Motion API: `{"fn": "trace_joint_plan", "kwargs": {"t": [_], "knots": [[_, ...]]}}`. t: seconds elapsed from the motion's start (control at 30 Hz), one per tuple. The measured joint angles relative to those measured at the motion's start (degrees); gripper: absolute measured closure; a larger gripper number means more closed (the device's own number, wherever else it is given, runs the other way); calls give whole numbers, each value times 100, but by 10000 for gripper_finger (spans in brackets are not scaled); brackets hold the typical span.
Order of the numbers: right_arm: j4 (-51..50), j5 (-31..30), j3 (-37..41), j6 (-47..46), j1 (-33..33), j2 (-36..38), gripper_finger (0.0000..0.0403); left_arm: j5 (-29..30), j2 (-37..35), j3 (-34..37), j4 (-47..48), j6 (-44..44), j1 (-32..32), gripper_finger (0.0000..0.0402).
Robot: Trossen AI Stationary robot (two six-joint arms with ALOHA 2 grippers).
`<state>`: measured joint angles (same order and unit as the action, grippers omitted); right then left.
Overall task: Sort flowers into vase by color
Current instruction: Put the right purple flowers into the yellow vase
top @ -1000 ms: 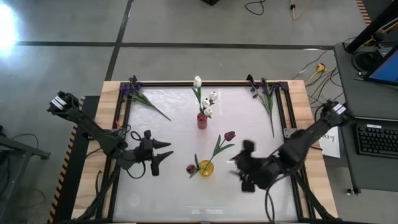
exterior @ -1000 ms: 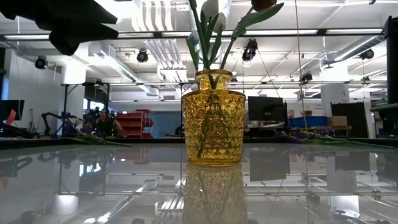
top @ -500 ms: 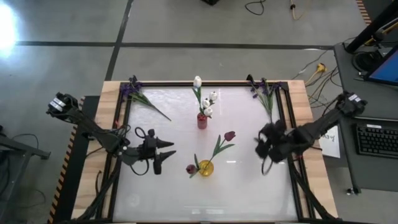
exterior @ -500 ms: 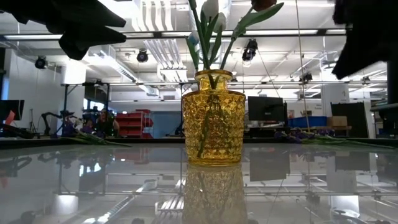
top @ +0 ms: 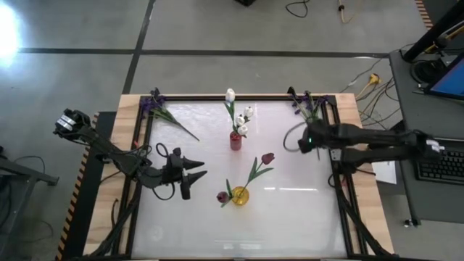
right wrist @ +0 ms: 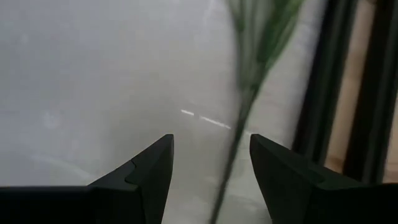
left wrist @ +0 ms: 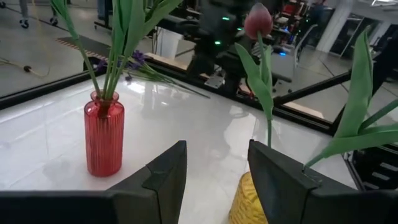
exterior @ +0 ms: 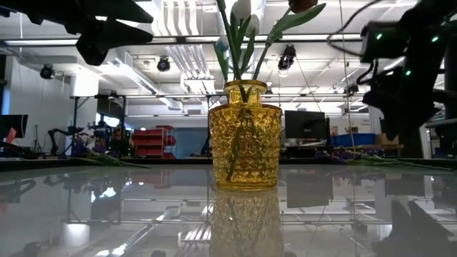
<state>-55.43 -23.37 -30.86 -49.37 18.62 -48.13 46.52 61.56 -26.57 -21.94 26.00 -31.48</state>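
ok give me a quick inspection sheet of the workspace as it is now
surface: white glossy table in a wooden frame, bare in front.
job's things: red vase holds white tulips; yellow vase holds dark red tulips; purple flowers lie loose at the far left corner and far right corner.
clutter: nothing seen.
grippers: left gripper open, beside the yellow vase; right gripper open, over the far right purple flowers' stems.
cables: loose cables on the floor beyond the table.
surroundings: desk with keyboard to the right; workshop behind.
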Motion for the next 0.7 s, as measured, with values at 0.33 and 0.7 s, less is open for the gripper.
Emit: {"fn": "trace_joint_plan", "kwargs": {"t": [0.33,0.7], "knots": [[1177,688,51,1146,2261,-855,200,-96,9,0,-163,-3,0,242],[2077,1227,27,1920,3425,-2665,203,-754,28,0,-253,11,-9,242]]}}
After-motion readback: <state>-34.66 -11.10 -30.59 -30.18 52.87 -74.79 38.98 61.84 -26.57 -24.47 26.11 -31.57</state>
